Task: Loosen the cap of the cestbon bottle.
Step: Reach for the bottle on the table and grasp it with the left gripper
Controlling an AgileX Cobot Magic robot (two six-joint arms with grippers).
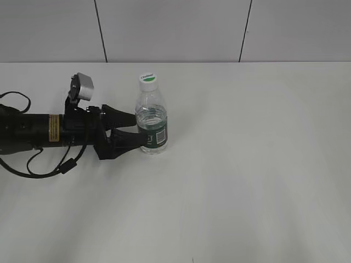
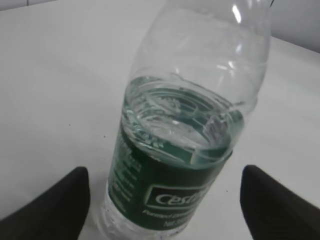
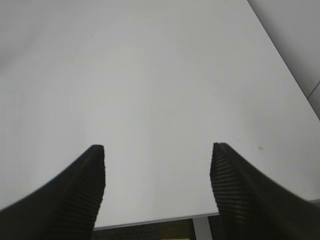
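The cestbon bottle stands upright on the white table, clear with a dark green label band and water up to the label's top. Its white cap with a green half-circle sits on top. My left gripper is open, its black fingers on either side of the bottle's lower body. In the left wrist view the bottle fills the middle between the two finger tips of the left gripper, with gaps on both sides; the cap is out of view there. My right gripper is open and empty over bare table.
The white table stretches right and forward of the bottle. A grey panelled wall runs behind it. The right wrist view shows the table's edge and a leg below.
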